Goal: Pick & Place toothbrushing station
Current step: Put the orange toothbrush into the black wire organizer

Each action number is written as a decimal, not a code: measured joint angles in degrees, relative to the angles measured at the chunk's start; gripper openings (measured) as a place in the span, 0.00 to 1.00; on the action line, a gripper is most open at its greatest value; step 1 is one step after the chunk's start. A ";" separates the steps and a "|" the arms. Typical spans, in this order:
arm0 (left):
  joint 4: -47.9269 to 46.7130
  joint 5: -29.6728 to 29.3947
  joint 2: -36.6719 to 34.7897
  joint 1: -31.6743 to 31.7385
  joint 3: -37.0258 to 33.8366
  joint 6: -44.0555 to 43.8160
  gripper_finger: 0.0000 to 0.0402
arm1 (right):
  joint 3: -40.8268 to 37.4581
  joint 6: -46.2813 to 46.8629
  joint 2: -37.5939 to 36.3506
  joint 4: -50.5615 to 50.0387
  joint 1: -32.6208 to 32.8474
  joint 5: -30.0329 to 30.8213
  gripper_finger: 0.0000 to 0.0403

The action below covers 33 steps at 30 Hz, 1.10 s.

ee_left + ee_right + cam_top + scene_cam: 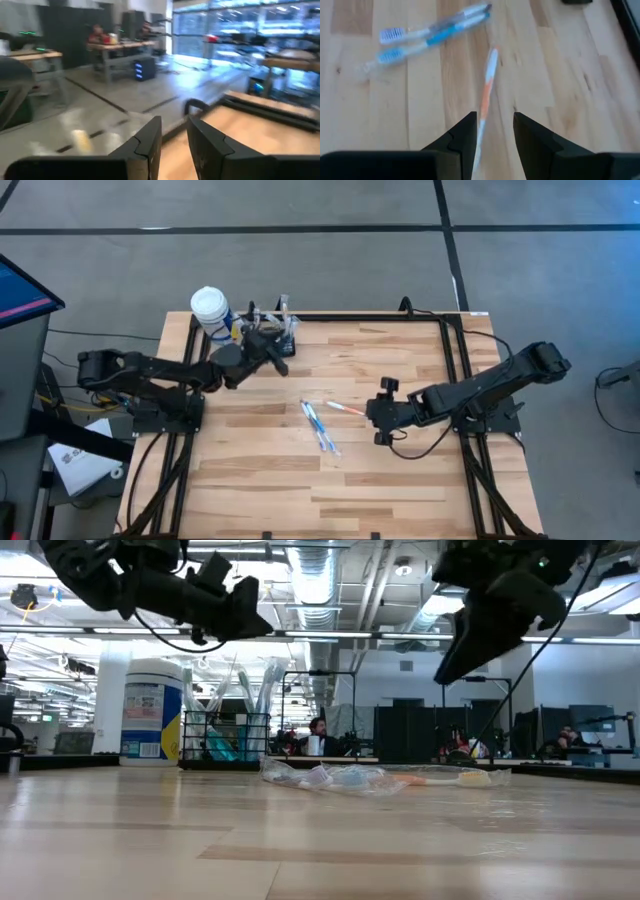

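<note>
- Nearest the overhead camera, the left gripper [281, 361] hangs just beside the toothbrushing station [279, 328], a small black wire caddy at the far edge of the table [400, 470], next to a white-capped bottle [211, 310]. From up here I cannot tell how wide its fingers stand.
- Right gripper [382, 412] sits mid-table, just by the orange toothbrush [346, 409]; two blue toothbrushes [318, 425] lie beside that.
- Low down, wrapped toothbrushes [340, 778] lie closest on the boards. Behind them the toothbrushing station [225, 740] shows as a black mesh box with items standing in it, touching the table beside the bottle [152, 711]. Both arms hang above; the left gripper [250, 615] is clear of the caddy.
- Left wrist: the fingers [150, 142] stand slightly parted with nothing between them, pointing past the table's edge.
- Right wrist: the fingers [465, 135] are spread, holding nothing, with the orange toothbrush [487, 87] lying on the wood in line with the gap. The blue toothbrushes [427, 32] lie farther off.
</note>
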 joint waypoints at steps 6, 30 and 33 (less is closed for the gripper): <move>-0.81 6.87 0.18 -4.51 -0.17 0.01 0.22 | -4.91 3.77 0.10 4.23 -1.18 0.07 0.29; -1.19 13.32 0.44 -11.59 -0.24 -0.03 0.22 | -14.15 15.75 0.31 7.89 4.95 -2.86 0.29; -1.23 13.33 0.44 -11.59 -0.24 -0.06 0.22 | -14.22 15.75 2.02 7.79 5.03 -2.84 0.29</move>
